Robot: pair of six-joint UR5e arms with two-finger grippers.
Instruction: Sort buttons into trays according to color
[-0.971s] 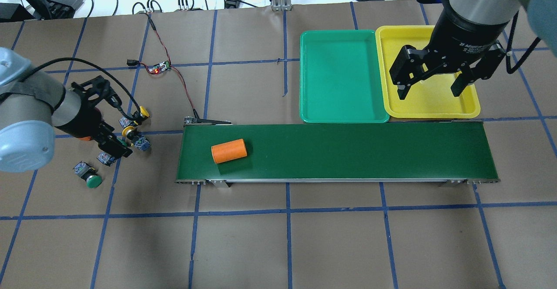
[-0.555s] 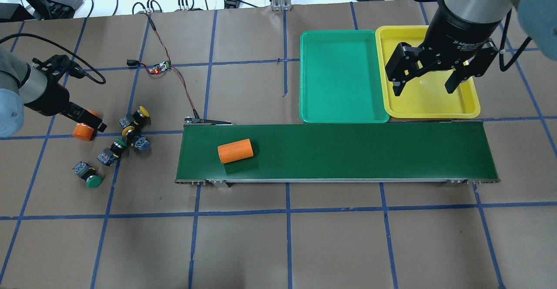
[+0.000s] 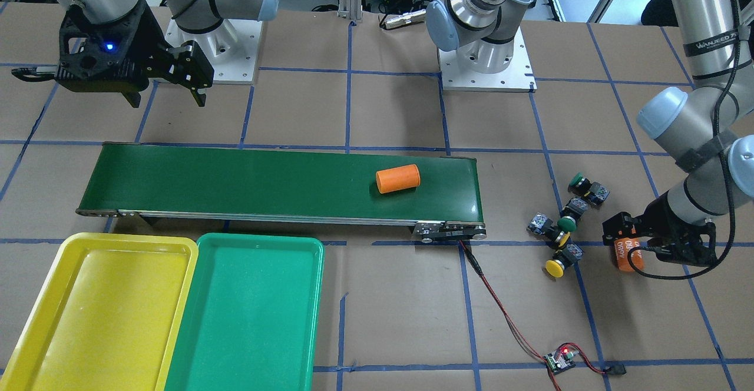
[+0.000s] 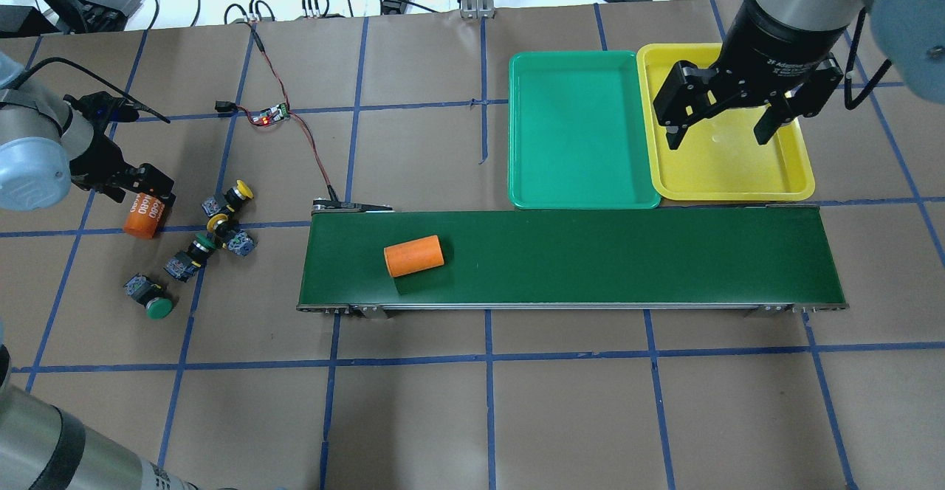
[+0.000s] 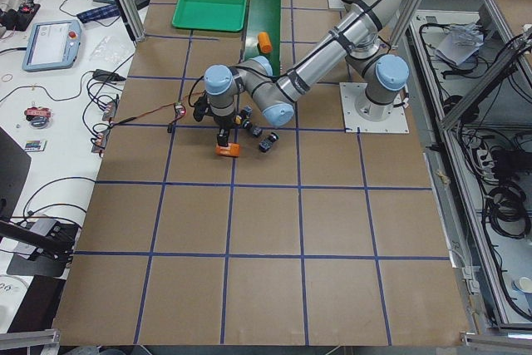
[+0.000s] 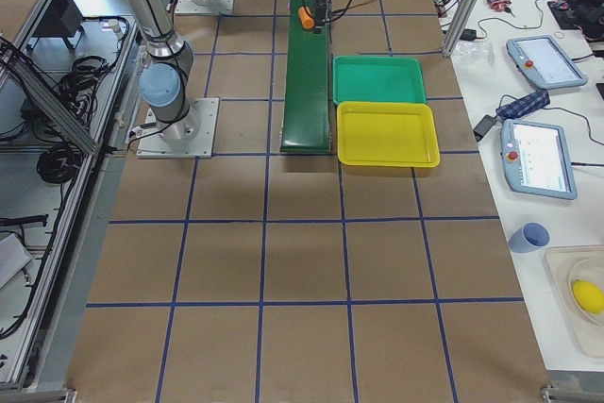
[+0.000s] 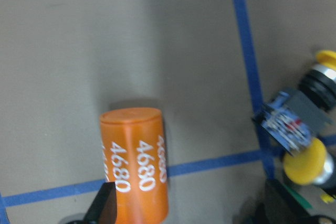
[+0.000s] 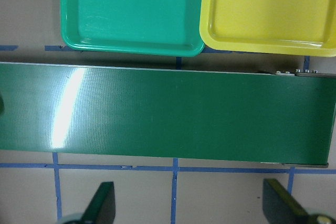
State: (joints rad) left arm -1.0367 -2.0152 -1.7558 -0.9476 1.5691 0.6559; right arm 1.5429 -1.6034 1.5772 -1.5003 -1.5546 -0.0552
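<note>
Several buttons lie in a loose group left of the belt: two with yellow caps (image 4: 238, 193) (image 4: 219, 222) and two with green caps (image 4: 201, 243) (image 4: 158, 307). In the left wrist view the yellow-capped buttons (image 7: 310, 166) show at the right edge. My left gripper (image 4: 140, 191) is open, low over an orange cylinder marked 4680 (image 4: 144, 214) that lies just left of the buttons. The cylinder (image 7: 137, 166) rests beside one finger. My right gripper (image 4: 717, 138) hangs open and holds nothing, high over the belt. The green tray (image 4: 576, 128) sits beside the yellow tray. Nothing lies in either tray.
A long dark green conveyor belt (image 4: 627, 254) runs in front of the trays and carries a second orange cylinder (image 4: 413, 255) near its left end. A red-black wire with a small circuit board (image 4: 272, 114) trails from the belt's left corner.
My left arm has swung left off the button group to the orange cylinder. The cylinder on the belt has travelled to the right. My right gripper has drifted slightly farther back over the belt.
</note>
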